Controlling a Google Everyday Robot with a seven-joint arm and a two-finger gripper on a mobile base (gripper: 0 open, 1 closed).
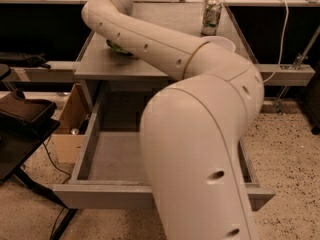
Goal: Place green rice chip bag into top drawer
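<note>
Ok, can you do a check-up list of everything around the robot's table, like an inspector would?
Surface: grey counter, with the arm stretched across it.
Job's things: green rice chip bag on the counter, mostly hidden under the arm; top drawer pulled open.
Clutter: green-and-white can and white bowl on the counter's right side.
Grippers: gripper hidden behind the arm, over by the bag.
Cables: white cable on the right; black cable on the floor, left.
Surroundings: cardboard box left of the drawer; speckled floor.
</note>
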